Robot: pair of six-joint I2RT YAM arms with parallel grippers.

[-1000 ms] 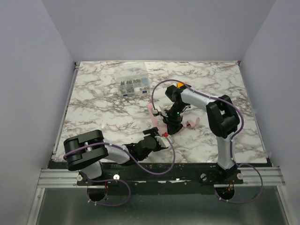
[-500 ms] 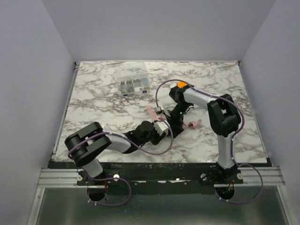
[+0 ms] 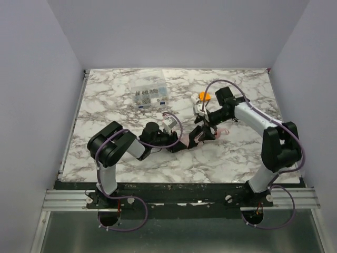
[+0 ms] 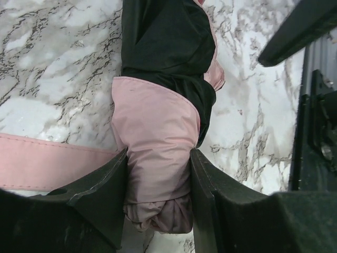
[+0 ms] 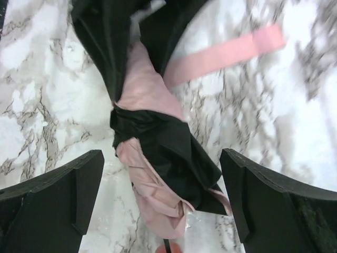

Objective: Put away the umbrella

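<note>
Now the folded umbrella (image 4: 152, 121), pink with black cloth, lies on the marble table (image 3: 105, 121) near its middle. The left gripper (image 4: 158, 158) is clamped on its pink end. The right gripper (image 5: 160, 155) hangs over it with jaws spread wide, touching nothing. At about 11 o'clock from the umbrella stands a clear box (image 3: 150, 95) with compartments; the parts inside are too small to name.
</note>
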